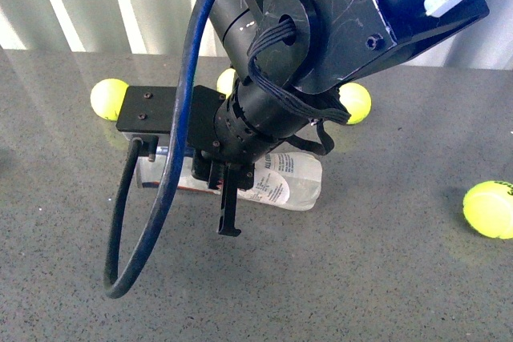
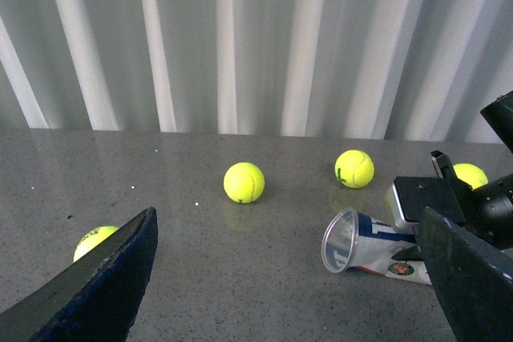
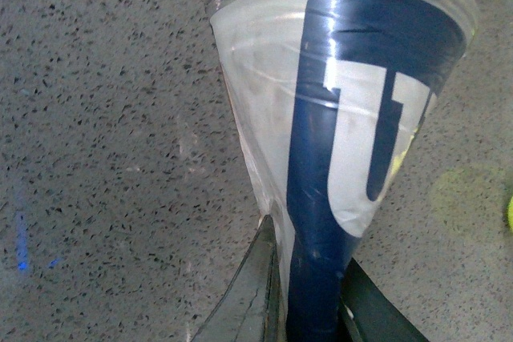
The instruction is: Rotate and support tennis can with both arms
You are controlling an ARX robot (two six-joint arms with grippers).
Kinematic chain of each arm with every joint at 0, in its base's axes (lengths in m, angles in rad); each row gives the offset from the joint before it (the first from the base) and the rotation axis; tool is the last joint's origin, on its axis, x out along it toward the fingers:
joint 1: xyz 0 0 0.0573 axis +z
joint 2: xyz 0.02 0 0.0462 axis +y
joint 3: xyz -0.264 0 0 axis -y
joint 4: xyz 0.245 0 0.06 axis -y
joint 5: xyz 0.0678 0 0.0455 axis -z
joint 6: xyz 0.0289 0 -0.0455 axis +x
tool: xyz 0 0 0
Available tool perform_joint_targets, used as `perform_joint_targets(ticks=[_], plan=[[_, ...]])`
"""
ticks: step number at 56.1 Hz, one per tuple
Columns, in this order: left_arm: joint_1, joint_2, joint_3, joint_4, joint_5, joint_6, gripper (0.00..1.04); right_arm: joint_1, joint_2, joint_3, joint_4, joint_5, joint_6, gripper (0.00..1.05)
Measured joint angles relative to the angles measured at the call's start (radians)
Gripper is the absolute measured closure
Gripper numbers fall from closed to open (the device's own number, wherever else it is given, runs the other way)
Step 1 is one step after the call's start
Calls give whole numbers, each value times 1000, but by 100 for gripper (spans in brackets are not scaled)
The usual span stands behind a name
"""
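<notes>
The tennis can is a clear tube with a white and navy label, lying on its side on the grey table. My right gripper comes down from above and is shut on the can around its middle. In the right wrist view the two fingers pinch the navy label of the can. My left gripper is open and empty and does not show in the front view. The can's open mouth faces it, close to its right-hand finger.
Several yellow-green tennis balls lie on the table: one at the far left, one behind the arm, one at the right. The left wrist view shows more balls in front of a white corrugated wall.
</notes>
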Motion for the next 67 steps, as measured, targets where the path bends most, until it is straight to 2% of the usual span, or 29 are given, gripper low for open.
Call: perform_joint_targets(ticks=[27,47,52,61,67], plan=[[0,0,0,0,0,0,7,-9,29,14,66,24,-1,99],[0,0,0,0,0,0,7,-13,32,-1,119,11,40,47],[0,0,0,0,0,0,7,-19,23,-21,125,10,50,29],[0,0,0,0,0,0,7,-34,-7,-56,140,11,55,6],[0,0,0,0,0,0,7,-45,-50,-101,167,10,55,7]])
